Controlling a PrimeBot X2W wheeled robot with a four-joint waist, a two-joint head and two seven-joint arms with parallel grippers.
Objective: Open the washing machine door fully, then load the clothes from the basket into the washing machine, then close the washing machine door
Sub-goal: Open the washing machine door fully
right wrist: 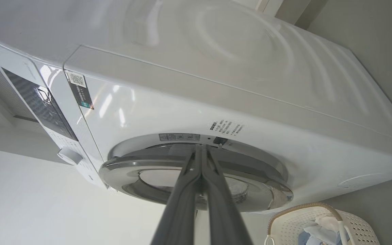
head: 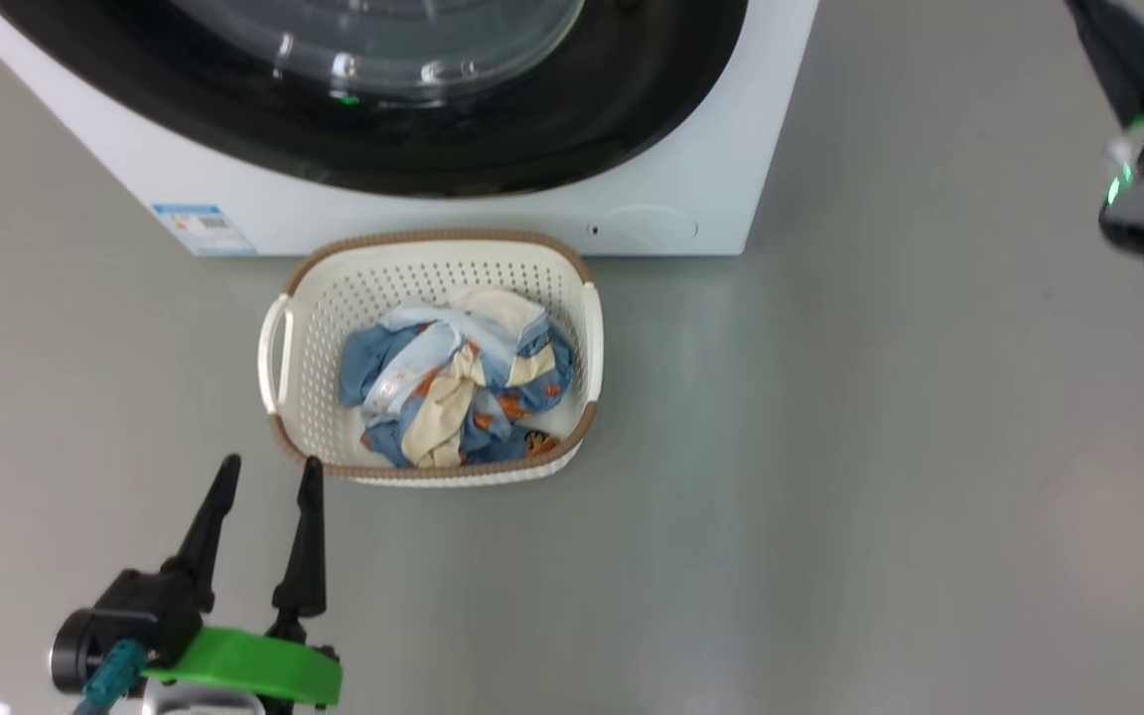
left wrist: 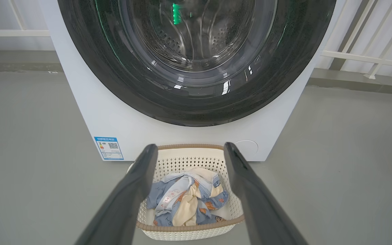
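left gripper (head: 270,464) — low left, two dark fingers spread and empty, tips just beside the near left corner of the basket (head: 413,283). basket on the grey floor (head: 830,447) right before the washing machine (head: 493,214), the clothes (head: 453,392) heaped inside, the washing machine door (head: 532,149) above it. right gripper (right wrist: 201,148) — fingers pressed together, tips in the air off to the right of the door, not touching it.

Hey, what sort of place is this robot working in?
Probably a home laundry corner, perhaps a balcony: a large white front-loading washing machine, a cream perforated plastic basket of blue and cream clothes before it, and white railings behind.
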